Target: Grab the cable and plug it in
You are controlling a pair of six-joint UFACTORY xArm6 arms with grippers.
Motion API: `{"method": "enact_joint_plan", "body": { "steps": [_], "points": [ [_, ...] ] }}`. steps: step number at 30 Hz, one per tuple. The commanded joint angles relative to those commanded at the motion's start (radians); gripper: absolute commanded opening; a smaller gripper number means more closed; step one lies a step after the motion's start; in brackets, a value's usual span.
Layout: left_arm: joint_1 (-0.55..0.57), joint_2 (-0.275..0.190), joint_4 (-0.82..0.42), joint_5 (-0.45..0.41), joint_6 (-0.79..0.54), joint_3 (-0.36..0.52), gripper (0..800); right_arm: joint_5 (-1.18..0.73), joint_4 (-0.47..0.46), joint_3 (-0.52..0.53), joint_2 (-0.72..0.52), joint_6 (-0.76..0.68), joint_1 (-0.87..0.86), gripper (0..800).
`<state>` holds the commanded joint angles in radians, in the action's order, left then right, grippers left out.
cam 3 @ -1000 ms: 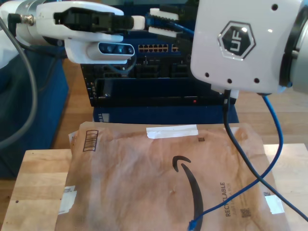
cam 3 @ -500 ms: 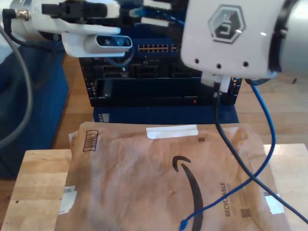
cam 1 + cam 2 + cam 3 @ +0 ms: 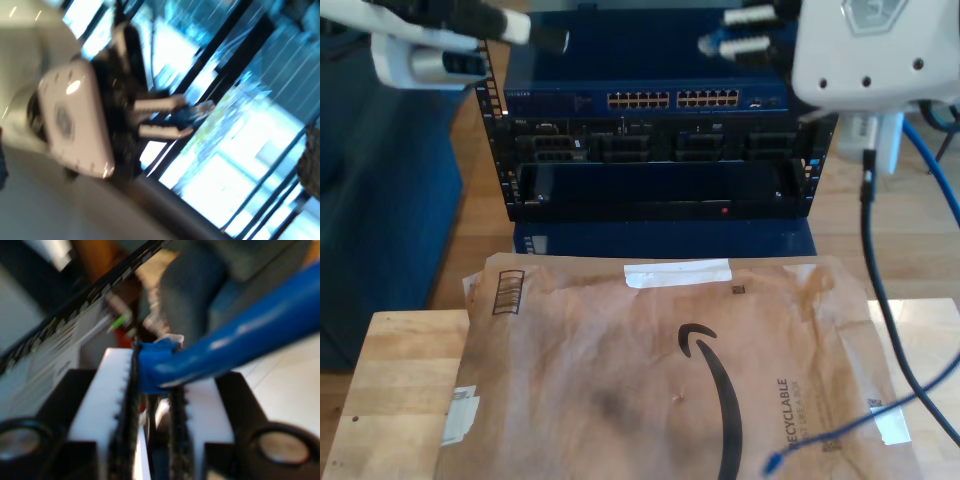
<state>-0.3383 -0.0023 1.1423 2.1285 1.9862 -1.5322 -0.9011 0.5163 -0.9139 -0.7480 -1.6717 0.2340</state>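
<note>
In the first wrist view, much blurred, a white-and-black gripper (image 3: pixel 192 120) is seen with its two white fingers (image 3: pixel 160 105) closed on the plug end of the thin bright blue network cable (image 3: pixel 187 114). My first gripper itself is open.

In the second wrist view, my second gripper (image 3: pixel 156 390) is seen with its white, ridged fingers (image 3: pixel 112 385) drawn together and clamped on the blue plug of the cable (image 3: pixel 240 340), which runs off to one side.

In the exterior view, my second gripper (image 3: pixel 745 30) is held at the top, above the dark blue network switch (image 3: pixel 650 98) with its row of ports, the plug between its fingers. The cable (image 3: pixel 880 410) hangs down along the exterior view's right, and its free end hangs in the air over the brown paper mailer (image 3: pixel 620 380) covering the wooden table (image 3: pixel 400 390). Another arm (image 3: pixel 430 40) is held at the exterior view's top left.
</note>
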Motion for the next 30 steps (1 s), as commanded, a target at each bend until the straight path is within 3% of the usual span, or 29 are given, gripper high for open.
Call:
{"method": "enact_joint_plan", "body": {
  "steps": [8,14,19,24,26,30],
  "points": [
    [-0.097,0.002,-0.46,-0.094,-0.315,-0.118,798,-0.222,-0.018,0.002,0.068,-0.008,-0.152,1],
    [-0.13,0.002,-0.833,-0.092,-0.468,-0.098,799,-0.364,-0.13,0.006,0.138,-0.029,-0.229,1],
    [-0.229,-0.005,-0.988,-0.095,-0.638,-0.023,799,-0.367,-0.287,0.017,0.183,-0.098,-0.229,1],
    [-0.359,-0.012,-1.068,-0.204,-0.806,0.089,799,-0.351,-0.321,0.012,0.192,-0.115,-0.226,1],
    [-0.394,-0.038,-1.103,-0.232,-0.873,0.153,799,-0.345,-0.334,0.012,0.192,-0.117,-0.226,1],
    [-0.443,-0.149,-1.177,-0.285,-0.991,0.327,799,-0.331,-0.384,0.028,0.195,-0.117,-0.226,1]
  ]
}}
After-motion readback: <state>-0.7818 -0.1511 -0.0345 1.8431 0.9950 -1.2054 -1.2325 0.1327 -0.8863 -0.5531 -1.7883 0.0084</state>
